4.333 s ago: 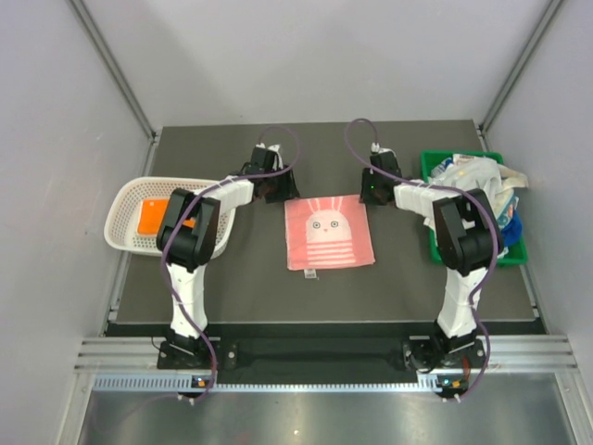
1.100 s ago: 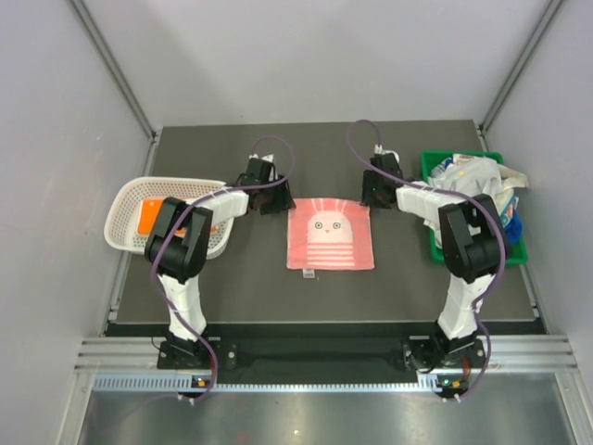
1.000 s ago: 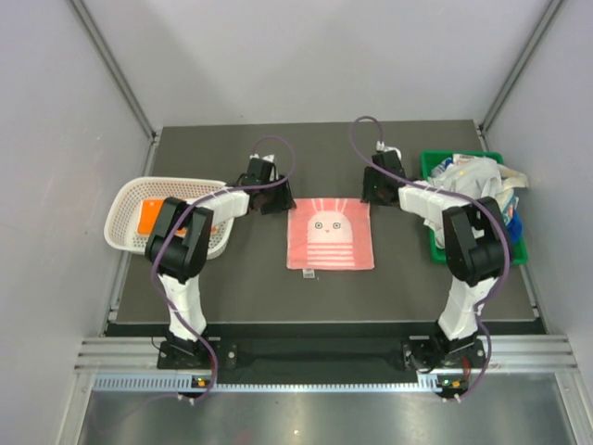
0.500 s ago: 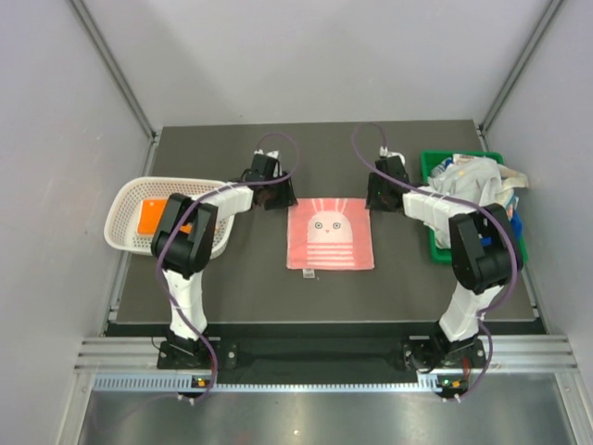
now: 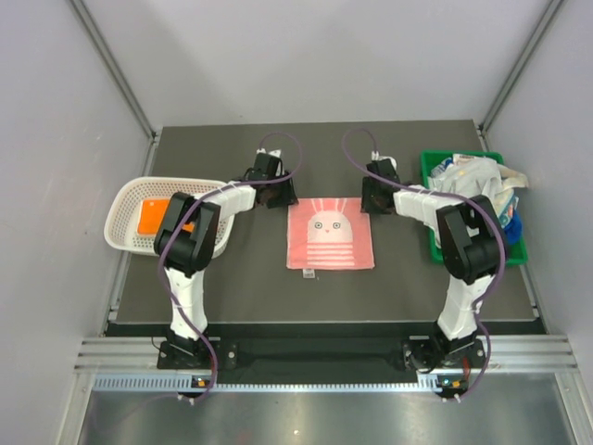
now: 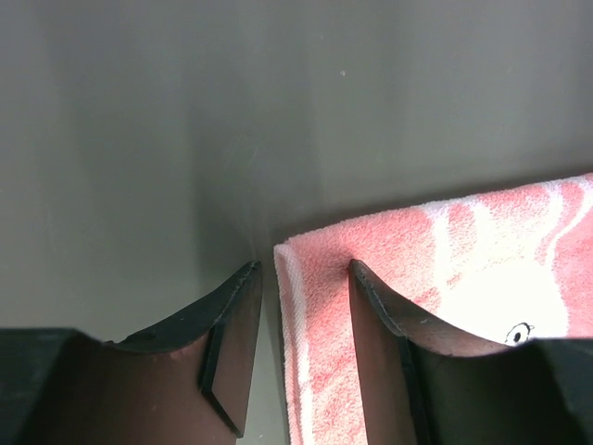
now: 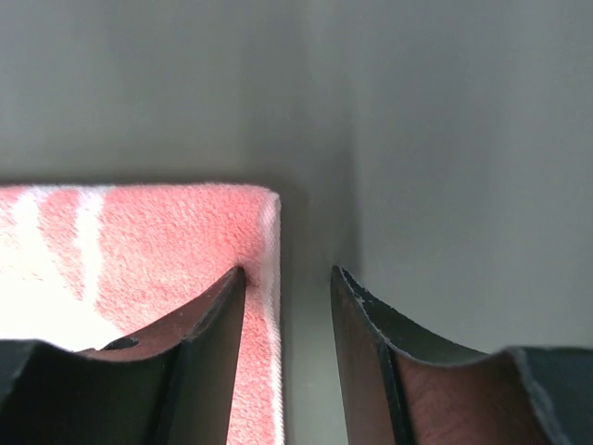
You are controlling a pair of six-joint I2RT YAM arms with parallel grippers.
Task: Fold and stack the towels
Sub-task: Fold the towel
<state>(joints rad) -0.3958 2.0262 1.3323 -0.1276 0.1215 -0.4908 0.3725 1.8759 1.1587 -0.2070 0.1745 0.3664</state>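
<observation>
A pink towel [image 5: 330,234] with a white rabbit motif lies flat in the middle of the dark table. My left gripper [image 5: 283,197] is at its far left corner. In the left wrist view the open left gripper [image 6: 303,269] straddles the pink towel's [image 6: 445,241] left hem, the right finger resting on the cloth. My right gripper [image 5: 370,200] is at the far right corner. In the right wrist view the right gripper [image 7: 288,273] is open across the pink towel's [image 7: 157,232] right hem. An orange towel [image 5: 153,218] lies in the basket.
The white mesh basket [image 5: 125,199] stands at the table's left edge. The green bin [image 5: 463,155] at the right edge holds a heap of crumpled towels [image 5: 477,181], with blue cloth [image 5: 512,222] showing. Grey walls close in both sides.
Both grippers have drawn in onto the pink towel's far corners, and the left jaws have narrowed somewhat, the right widened. The towel lies squarer than a few seconds ago.
</observation>
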